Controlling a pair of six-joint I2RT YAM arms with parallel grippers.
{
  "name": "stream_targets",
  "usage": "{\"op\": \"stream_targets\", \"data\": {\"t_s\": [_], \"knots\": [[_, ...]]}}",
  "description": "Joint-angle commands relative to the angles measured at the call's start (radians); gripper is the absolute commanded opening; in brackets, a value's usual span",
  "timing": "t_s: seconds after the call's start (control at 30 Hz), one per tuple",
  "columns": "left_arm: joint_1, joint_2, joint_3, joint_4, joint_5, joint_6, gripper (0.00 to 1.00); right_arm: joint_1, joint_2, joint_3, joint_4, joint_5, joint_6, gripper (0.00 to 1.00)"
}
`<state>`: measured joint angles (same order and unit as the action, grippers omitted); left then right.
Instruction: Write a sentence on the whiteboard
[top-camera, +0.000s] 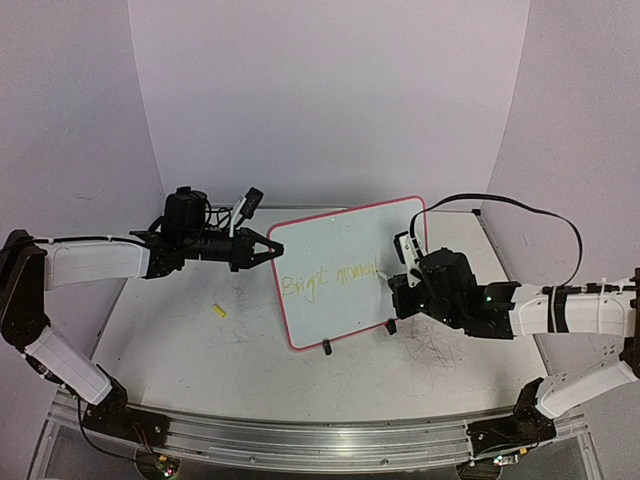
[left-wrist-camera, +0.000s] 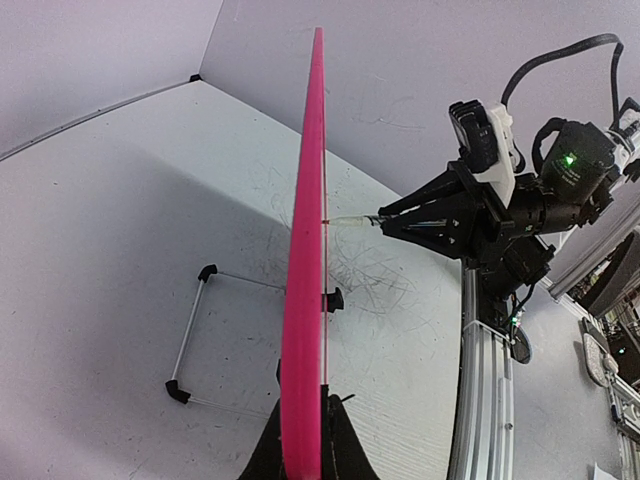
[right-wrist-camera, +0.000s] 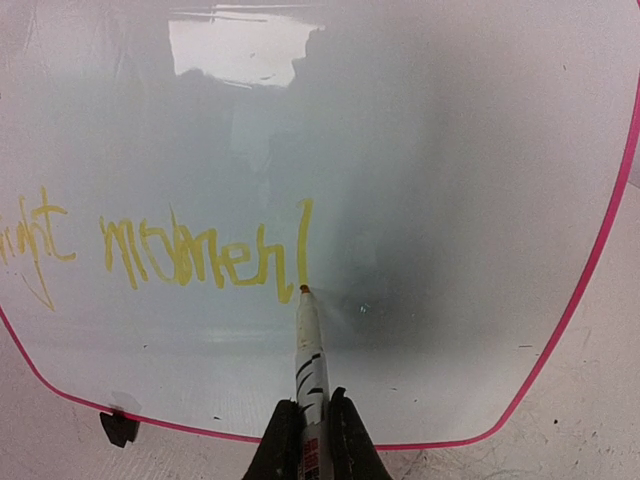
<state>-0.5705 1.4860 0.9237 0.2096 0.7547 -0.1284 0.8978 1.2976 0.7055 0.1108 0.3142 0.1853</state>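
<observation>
My left hand (top-camera: 270, 248) is clamped shut on the left edge of the whiteboard (top-camera: 350, 232), one finger on each side of its pink rim. The board stands up on its lower edge in the middle of the table (top-camera: 170, 345), with small black clips (top-camera: 326, 347) along that edge. From my left wrist I see the board edge-on, and a thin wire stand (left-wrist-camera: 195, 330) with black feet lies on the table behind it. My right hand (right-wrist-camera: 312, 430) is closed tight around a white marker (right-wrist-camera: 309, 350), which points straight out from between my fingers. Its yellow tip touches the board's face at the foot of a tall single stroke. The sentence (right-wrist-camera: 190, 258) so far reads "Bright momen" in thin yellow letters across the lower middle of the board, and that stroke comes just after the last letter. A small yellow piece (top-camera: 219, 310) lies on the table to the left of the board, well apart from both my hands.
</observation>
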Motion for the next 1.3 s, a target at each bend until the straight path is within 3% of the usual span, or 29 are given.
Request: {"op": "stream_targets", "data": {"t_s": [0.0, 0.2, 0.43, 1.27], "knots": [[-0.01, 0.018, 0.002, -0.07, -0.05, 0.127, 0.0, -0.004, -0.028, -0.009, -0.012, 0.064, 0.016, 0.0], [-0.01, 0.019, 0.004, -0.07, -0.052, 0.127, 0.0, -0.003, -0.119, -0.036, 0.039, -0.03, -0.033, 0.0], [-0.011, 0.019, 0.003, -0.07, -0.053, 0.127, 0.0, -0.003, -0.098, -0.008, 0.057, -0.061, -0.049, 0.0], [-0.011, 0.013, 0.001, -0.071, -0.054, 0.127, 0.0, -0.003, -0.001, 0.048, 0.057, 0.064, -0.027, 0.0]]}}
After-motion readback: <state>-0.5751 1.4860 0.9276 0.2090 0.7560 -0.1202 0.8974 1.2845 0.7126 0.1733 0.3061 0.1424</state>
